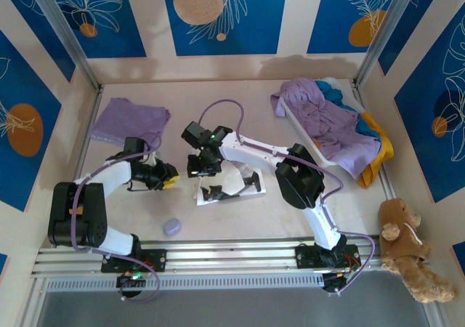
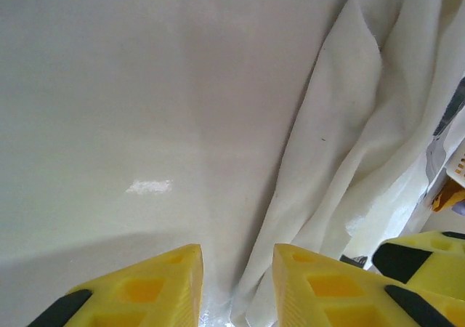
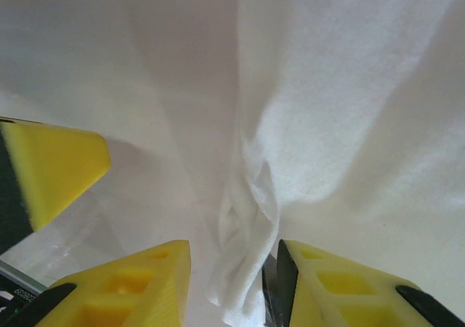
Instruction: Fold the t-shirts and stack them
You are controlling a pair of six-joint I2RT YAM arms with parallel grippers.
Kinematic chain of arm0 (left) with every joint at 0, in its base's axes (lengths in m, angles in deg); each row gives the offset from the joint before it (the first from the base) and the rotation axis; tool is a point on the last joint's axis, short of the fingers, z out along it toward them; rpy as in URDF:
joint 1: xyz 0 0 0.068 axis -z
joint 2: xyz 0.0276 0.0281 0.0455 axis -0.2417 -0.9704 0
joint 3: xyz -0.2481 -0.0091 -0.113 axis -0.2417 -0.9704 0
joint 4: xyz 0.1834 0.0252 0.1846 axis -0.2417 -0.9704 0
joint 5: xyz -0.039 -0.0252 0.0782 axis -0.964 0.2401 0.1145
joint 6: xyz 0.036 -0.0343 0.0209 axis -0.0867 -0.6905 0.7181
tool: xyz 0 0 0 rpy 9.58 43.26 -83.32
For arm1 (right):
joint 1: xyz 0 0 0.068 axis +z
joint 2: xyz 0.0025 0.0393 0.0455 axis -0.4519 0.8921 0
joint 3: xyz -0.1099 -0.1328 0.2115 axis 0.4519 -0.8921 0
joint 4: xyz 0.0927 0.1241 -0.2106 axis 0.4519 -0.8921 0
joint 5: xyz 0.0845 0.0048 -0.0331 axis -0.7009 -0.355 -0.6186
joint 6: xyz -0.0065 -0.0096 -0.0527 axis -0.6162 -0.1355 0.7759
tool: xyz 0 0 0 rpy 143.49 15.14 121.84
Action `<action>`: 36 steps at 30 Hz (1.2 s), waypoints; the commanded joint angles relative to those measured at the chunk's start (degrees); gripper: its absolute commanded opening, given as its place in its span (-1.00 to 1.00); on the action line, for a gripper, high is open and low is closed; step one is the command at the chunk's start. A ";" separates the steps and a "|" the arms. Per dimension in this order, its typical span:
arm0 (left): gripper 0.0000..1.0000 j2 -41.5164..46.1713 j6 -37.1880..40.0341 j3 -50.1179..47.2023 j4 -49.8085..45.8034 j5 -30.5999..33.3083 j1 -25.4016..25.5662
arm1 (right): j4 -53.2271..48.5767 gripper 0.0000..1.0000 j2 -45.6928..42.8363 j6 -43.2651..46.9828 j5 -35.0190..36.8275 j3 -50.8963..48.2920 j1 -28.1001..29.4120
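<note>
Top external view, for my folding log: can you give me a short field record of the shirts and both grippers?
white t-shirt: crumpled, centre of view
left gripper: at the white shirt's edge, cloth reaching into its gap, grip unclear
right gripper: bunched white cloth in its gap, grip unclear
lavender t-shirt: lying flat, far left
shirt pile: far right, unfolded, lavender over teal and yellow-orange

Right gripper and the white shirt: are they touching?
Touching. The right wrist view shows a fold of the white shirt inside the right gripper, lying against one finger.
</note>
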 commanded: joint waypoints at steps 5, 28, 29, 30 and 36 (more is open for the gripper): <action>-0.36 -0.62 2.91 0.10 -2.52 -1.42 -1.70 | -2.61 -0.23 4.47 1.34 -2.91 4.74 0.57; -0.37 -0.01 4.76 1.35 -5.01 -1.78 -3.23 | -0.62 0.04 6.01 1.93 -3.38 4.40 1.42; -0.37 0.12 4.83 1.34 -5.10 -1.78 -3.23 | -0.28 0.04 6.15 1.89 -3.72 4.25 1.31; -0.37 0.24 4.89 1.35 -5.21 -1.78 -3.34 | 0.14 0.04 6.26 1.86 -4.29 4.12 1.22; -0.37 0.80 4.94 1.09 -5.64 -1.95 -3.49 | 3.79 0.05 7.58 0.82 -9.46 2.77 -0.10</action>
